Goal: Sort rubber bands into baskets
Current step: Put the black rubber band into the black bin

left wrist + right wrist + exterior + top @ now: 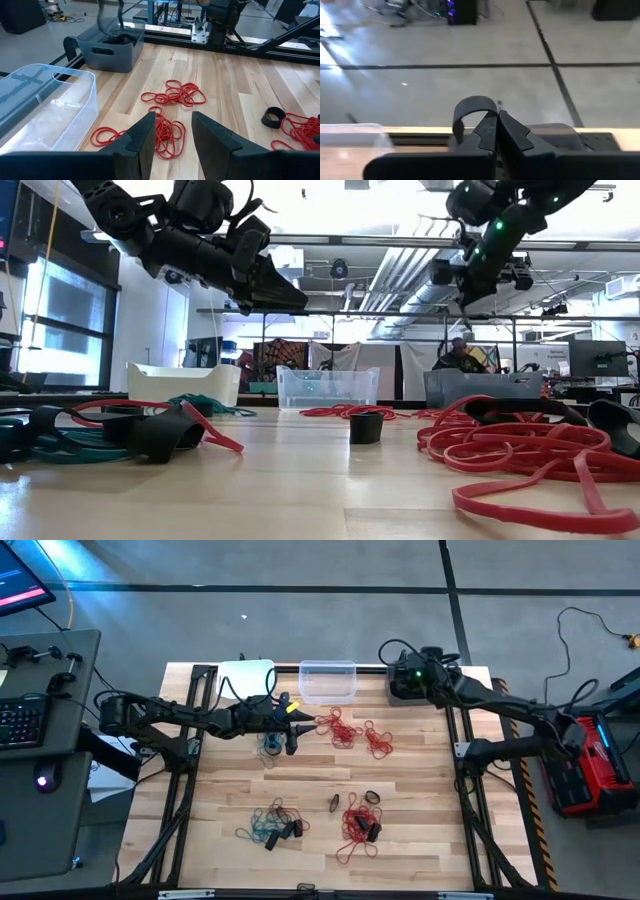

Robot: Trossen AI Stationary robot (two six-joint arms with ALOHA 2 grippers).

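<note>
- Pale wood-plank table [420,820]; rubber bands are spread over it in several bunches.
- Nearest the front edge: a teal bunch with black bands [272,823] is seen front-left, and a red bunch with black bands [360,825] front-right. A single black band [372,797] and a small dark piece [333,803] lie between and just behind them.
- Mid-table: two red bunches, one [338,726] just right of the left gripper, the other [378,741] beside it to the right. In the left wrist view they are seen as loose red tangles [175,93] ahead of the fingertips.
- Left gripper [292,730] is held above the table near the middle, behind centre. Its fingers [145,137] are spread with a clear gap, and nothing is seen between them. A small teal bunch [272,745] lies on the table just beside it.
- Back edge: three baskets are lined up in a row: white basket [246,676] at left, clear basket [327,681] in the middle, dark grey basket [408,685] at right.
- Right gripper [412,672] is held over the dark grey basket. Its fingers [512,131] are pressed together, pinching a dark band [470,111] that arches up as a loop from the tips.
- Black bands [120,39] are seen inside the dark grey basket in the left wrist view.
</note>
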